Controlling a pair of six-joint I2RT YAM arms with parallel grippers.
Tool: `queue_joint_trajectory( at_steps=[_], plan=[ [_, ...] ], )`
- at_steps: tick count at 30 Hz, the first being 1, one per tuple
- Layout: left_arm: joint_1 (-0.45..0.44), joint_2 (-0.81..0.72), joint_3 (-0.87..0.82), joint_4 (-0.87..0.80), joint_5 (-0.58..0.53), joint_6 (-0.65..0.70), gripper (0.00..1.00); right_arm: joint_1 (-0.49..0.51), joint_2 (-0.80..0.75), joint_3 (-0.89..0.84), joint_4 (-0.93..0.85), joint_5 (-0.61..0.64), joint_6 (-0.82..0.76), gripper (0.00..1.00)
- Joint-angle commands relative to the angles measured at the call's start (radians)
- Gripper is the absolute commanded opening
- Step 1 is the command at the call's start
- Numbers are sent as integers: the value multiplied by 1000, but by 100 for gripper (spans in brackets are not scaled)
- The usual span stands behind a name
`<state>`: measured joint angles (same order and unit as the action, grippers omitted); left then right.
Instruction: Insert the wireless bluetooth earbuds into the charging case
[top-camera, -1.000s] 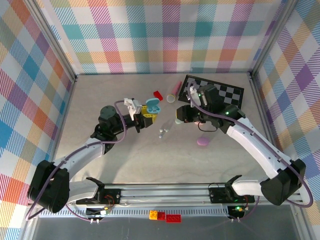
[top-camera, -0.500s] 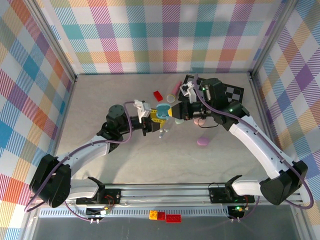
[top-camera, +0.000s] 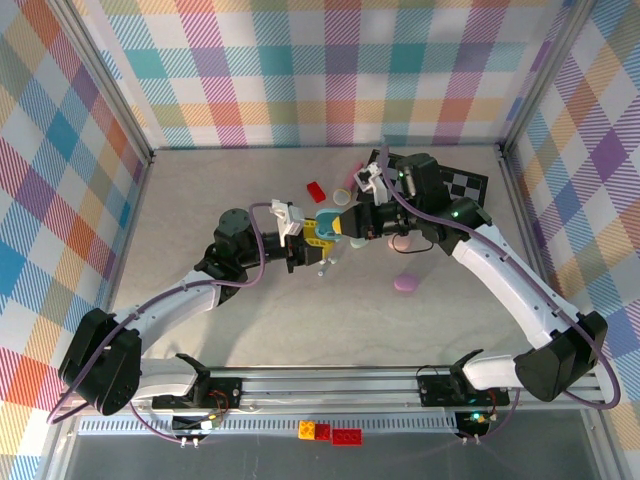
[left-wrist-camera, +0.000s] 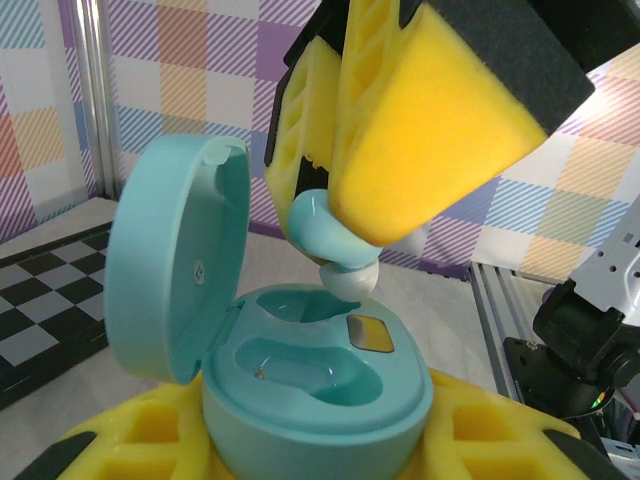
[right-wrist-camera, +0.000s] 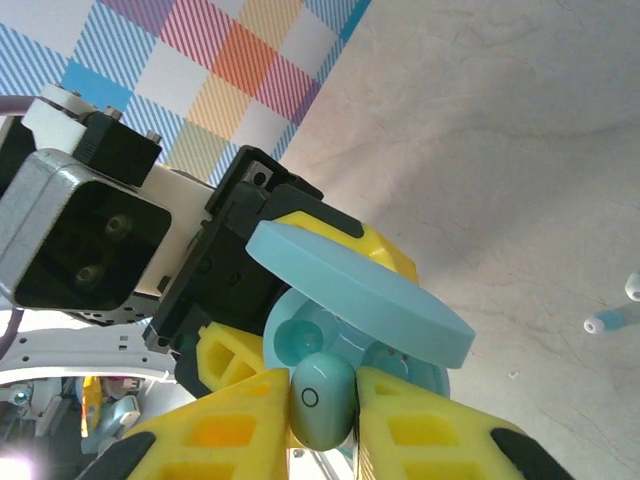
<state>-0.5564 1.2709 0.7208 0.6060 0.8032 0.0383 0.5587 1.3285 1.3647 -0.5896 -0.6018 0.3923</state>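
The left gripper (top-camera: 312, 232) has its yellow foam jaws clamped on the base of a teal oval plastic charging case (left-wrist-camera: 320, 395). The case's lid is hinged up, and it is held above the middle of the desk (top-camera: 200, 200), slightly toward the far edge. The right gripper (right-wrist-camera: 322, 425) jaws pinch a teal plastic earbud (left-wrist-camera: 322, 232), whose white tip hangs just over the case's wells. A pink oval case (top-camera: 405, 283) lies nearer the right edge.

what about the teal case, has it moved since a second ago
Yes. In the top view the teal case has shifted right, toward the checkered mat, from below-left of the red brick to below-right of it.
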Motion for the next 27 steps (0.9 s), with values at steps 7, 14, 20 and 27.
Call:
queue_joint_trajectory(
  at_steps=[7, 14, 20, 27],
  plan=[
    [-10, -10, 28, 56, 24, -27, 31, -9, 12, 13, -36, 28, -50, 21],
    [-11, -15, 30, 56, 33, -37, 31, -11, 18, 5, -19, 33, -49, 21],
    [-10, -18, 23, 50, 16, -25, 31, -11, 2, 10, -24, 41, -41, 30],
    [-7, -10, 20, 59, 4, -25, 31, -14, -52, -13, 5, 55, -19, 42]
  ],
)
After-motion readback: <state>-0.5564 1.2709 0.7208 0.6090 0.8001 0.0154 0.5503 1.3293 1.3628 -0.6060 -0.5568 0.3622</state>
